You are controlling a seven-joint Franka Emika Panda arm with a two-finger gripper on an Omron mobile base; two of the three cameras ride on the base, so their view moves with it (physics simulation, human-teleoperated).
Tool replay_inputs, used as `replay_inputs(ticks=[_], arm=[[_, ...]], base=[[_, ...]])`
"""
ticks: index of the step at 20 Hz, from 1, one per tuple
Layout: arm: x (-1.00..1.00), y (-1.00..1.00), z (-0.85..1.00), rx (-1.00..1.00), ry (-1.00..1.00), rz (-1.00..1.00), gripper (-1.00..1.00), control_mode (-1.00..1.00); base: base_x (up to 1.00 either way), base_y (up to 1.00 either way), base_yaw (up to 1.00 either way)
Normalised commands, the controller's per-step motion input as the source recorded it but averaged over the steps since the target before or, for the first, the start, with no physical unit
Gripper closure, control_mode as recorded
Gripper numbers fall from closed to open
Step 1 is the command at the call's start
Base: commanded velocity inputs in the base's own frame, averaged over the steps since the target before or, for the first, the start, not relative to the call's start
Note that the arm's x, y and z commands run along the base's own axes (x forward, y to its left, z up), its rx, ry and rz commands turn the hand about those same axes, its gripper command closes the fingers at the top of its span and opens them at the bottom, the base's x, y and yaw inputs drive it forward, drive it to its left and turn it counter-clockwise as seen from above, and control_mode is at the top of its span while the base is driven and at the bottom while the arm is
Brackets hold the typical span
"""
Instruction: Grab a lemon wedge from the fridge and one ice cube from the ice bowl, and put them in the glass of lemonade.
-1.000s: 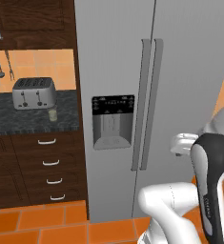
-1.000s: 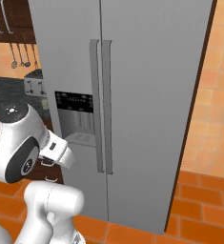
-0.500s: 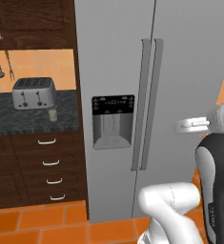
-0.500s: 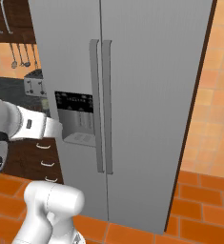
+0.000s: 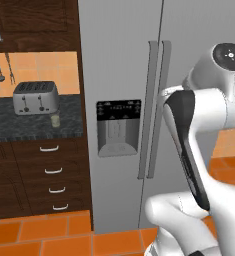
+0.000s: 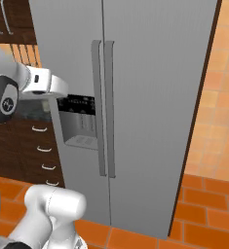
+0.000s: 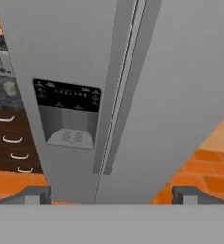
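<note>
The grey double-door fridge [image 5: 189,55] stands shut straight ahead, its two long handles [image 5: 155,110] side by side above the floor and a black dispenser panel [image 5: 118,127] on the left door. It also shows as the fridge [image 6: 155,97] and the fridge [image 7: 180,95]. My gripper [image 7: 111,195] is open and holds nothing, facing the doors from a short way off. The glass of lemonade [image 5: 55,120] sits on the dark counter in front of the toaster. The lemon wedge is hidden behind the closed doors. The ice cube and ice bowl are out of view.
A silver toaster [image 5: 36,97] stands on the dark counter [image 5: 19,127] left of the fridge, above wooden drawers [image 5: 51,175]. Utensils hang on the tiled wall at upper left. The floor [image 6: 203,214] is orange tile, with an orange tiled wall right of the fridge.
My arm has swung up: the elbow and forearm rose from low beside the fridge to about handle height. Fridge, counter and glass have not moved; the gripper stays open.
</note>
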Motion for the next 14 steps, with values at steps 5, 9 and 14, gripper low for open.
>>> replay_inputs(ticks=[5,9,14], arm=[[1.00,-0.27,-0.42,0.04,0.00,0.00,-1.00,-1.00],[1.00,-0.52,-0.60,0.09,0.00,0.00,-1.00,-1.00],[1.00,-0.22,-0.17,0.09,-0.02,0.00,-1.00,-1.00]], base=[[0.00,0.00,0.00],[0.00,0.00,0.00],[0.00,0.00,0.00]])
